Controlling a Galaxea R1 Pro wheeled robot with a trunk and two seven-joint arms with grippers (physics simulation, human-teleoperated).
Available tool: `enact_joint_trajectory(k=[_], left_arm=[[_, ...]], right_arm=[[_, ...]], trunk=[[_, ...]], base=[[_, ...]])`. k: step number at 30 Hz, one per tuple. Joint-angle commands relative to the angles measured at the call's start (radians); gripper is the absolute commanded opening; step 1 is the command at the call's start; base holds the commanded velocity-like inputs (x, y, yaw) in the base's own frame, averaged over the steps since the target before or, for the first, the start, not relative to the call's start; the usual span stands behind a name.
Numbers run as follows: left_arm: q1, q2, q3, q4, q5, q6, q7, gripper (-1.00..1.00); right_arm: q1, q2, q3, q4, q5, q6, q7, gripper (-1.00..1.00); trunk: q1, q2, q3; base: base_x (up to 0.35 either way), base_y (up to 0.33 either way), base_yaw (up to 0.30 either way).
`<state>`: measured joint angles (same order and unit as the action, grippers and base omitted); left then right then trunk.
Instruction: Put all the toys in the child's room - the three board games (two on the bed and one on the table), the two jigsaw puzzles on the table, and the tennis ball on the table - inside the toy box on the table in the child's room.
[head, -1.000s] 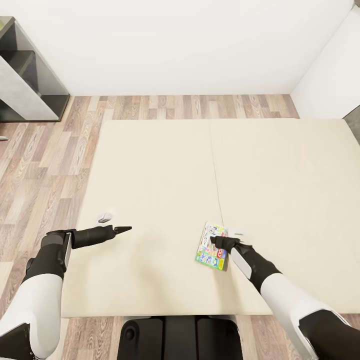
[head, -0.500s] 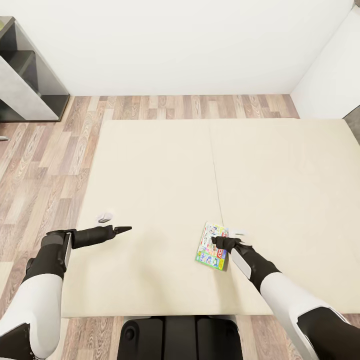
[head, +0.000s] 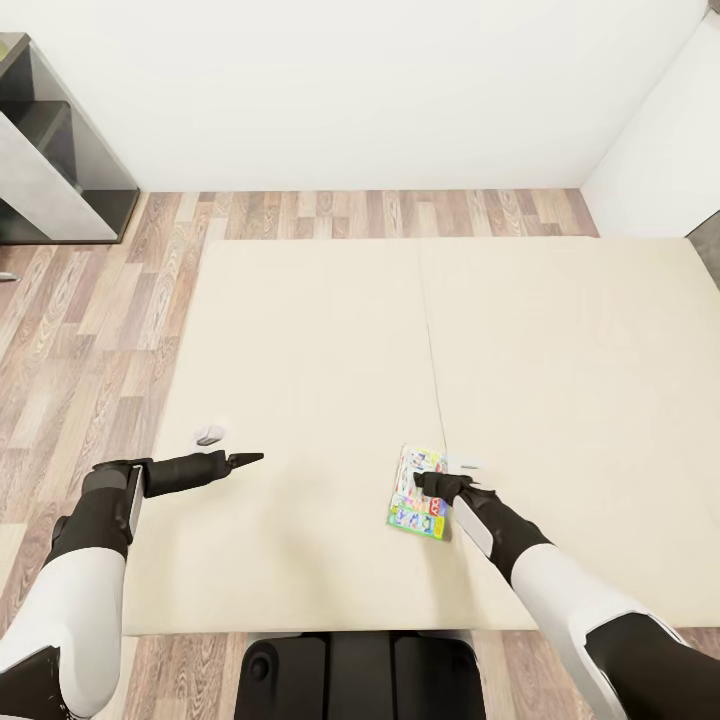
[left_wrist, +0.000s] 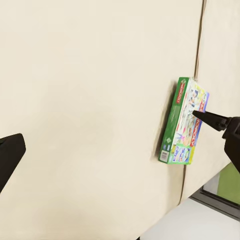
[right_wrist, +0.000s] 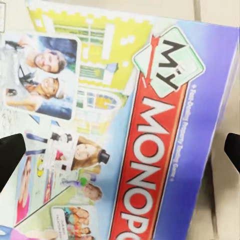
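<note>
beige bed (head: 300, 340): monopoly box (head: 417, 492) under right pincer (head: 428, 484).

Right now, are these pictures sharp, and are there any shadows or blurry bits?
Head view: even, flat light, with only faint shadows under the arms on the bed. Left wrist view: crisp, and the Monopoly box casts a thin shadow along one edge. Right wrist view: so close that the box's print looks soft and the dark fingertips are blurred.

Monopoly board game (head: 418, 490) (green-edged, colourful) lies flat on beige bed (head: 320, 350).
</note>
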<state>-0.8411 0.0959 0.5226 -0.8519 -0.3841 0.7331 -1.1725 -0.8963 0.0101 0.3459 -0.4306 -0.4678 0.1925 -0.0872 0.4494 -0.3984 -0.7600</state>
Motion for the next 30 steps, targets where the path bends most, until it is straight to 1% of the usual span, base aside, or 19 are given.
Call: enact_joint_trajectory(k=[1, 30], left_arm=[[-0.001, -0.001, 0.004, -0.001, -0.01, 0.008, -0.01, 1.0], [-0.001, -0.001, 0.004, -0.001, -0.01, 0.008, -0.009, 1.0]], right_arm=[[-0.001, 0.0, 0.008, -0.002, -0.009, 0.004, -0.009, 1.0], [-0.001, 0.005, 0.008, -0.002, -0.008, 0.006, -0.001, 1.0]], trunk=[[0.001, -0.002, -0.001], [0.001, -0.002, -0.001]], base=[[0.0, 0.0, 0.0], [0.0, 0.0, 0.0]])
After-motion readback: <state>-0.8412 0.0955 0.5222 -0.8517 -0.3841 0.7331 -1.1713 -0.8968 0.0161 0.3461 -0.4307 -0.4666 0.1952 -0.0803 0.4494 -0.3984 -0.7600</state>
